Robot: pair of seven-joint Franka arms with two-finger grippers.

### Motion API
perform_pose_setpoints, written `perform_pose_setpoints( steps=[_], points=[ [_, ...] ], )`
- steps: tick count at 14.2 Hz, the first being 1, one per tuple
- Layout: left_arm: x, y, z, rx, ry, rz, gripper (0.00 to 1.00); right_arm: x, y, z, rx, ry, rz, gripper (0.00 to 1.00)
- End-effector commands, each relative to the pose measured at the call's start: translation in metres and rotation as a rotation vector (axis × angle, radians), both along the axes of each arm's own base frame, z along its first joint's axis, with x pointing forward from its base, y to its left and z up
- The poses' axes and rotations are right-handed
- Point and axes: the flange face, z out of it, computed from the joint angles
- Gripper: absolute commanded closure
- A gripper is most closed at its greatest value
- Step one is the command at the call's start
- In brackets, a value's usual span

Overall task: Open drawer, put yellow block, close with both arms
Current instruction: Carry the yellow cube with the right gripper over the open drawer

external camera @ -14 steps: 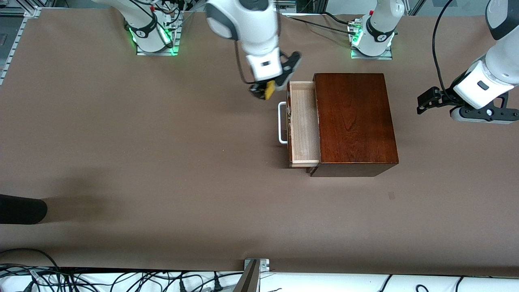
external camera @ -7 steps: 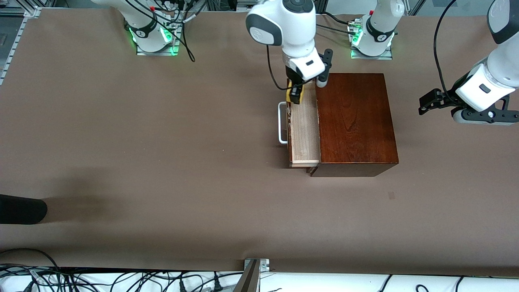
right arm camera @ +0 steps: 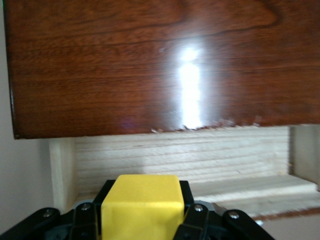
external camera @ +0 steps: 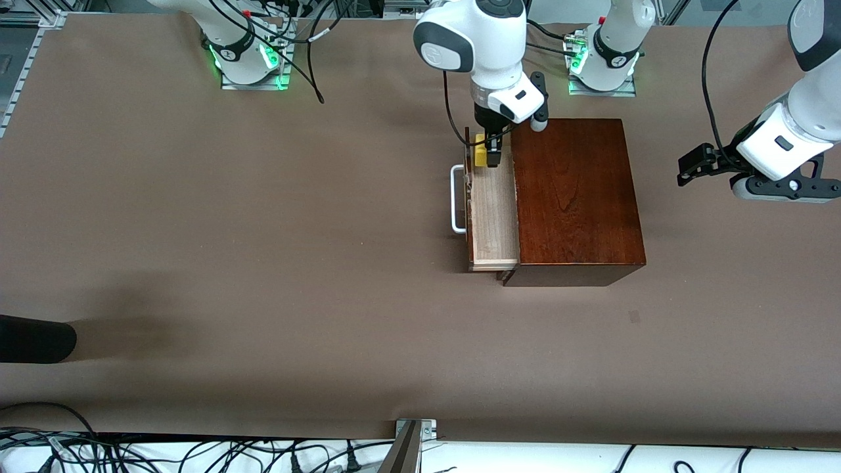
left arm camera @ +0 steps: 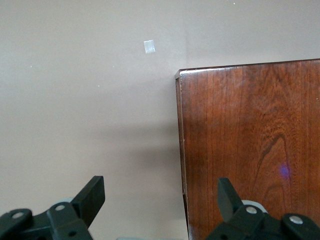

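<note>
The drawer (external camera: 494, 217) of the dark reddish-brown wooden box (external camera: 575, 197) is pulled out, showing its pale wood floor and white loop handle (external camera: 456, 199). My right gripper (external camera: 487, 154) is shut on the yellow block (external camera: 481, 152) and holds it over the end of the drawer nearest the robot bases. In the right wrist view the yellow block (right arm camera: 142, 205) sits between the black fingers above the drawer's pale interior (right arm camera: 200, 160). My left gripper (external camera: 691, 163) is open and empty, waiting over the table beside the box at the left arm's end; its wrist view shows the box's top (left arm camera: 250, 145).
A dark object (external camera: 36, 338) lies at the table edge toward the right arm's end. A small pale tag (left arm camera: 149, 46) lies on the brown table cover near the box. Cables run along the table edge nearest the front camera.
My right gripper has carried the yellow block from beside the drawer's front to over the open drawer. The left arm has barely moved.
</note>
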Motion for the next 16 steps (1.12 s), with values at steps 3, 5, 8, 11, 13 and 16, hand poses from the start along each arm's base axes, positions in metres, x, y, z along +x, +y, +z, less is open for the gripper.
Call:
perform_pose_setpoints(
  steps=[3, 5, 8, 11, 13, 16],
  points=[
    [-0.003, -0.004, 0.004, -0.019, -0.012, -0.017, 0.00, -0.001, 0.009, -0.025, -0.034, -0.010, 0.026, 1.00],
    [-0.003, -0.005, 0.003, -0.020, -0.009, -0.023, 0.00, 0.000, 0.009, -0.034, -0.040, -0.005, 0.022, 1.00],
    [-0.002, -0.005, 0.004, -0.020, -0.010, -0.023, 0.00, 0.006, 0.014, -0.041, -0.028, -0.004, 0.010, 1.00],
    [-0.001, -0.005, 0.005, -0.020, -0.013, -0.023, 0.00, 0.006, 0.020, -0.037, -0.008, -0.012, 0.008, 1.00],
    [-0.001, -0.004, 0.005, -0.020, -0.013, -0.023, 0.00, 0.004, 0.022, -0.038, -0.004, -0.012, 0.009, 1.00],
    [-0.001, -0.005, 0.005, -0.020, -0.013, -0.024, 0.00, 0.003, 0.022, -0.053, -0.028, -0.014, 0.015, 1.00]
  ],
)
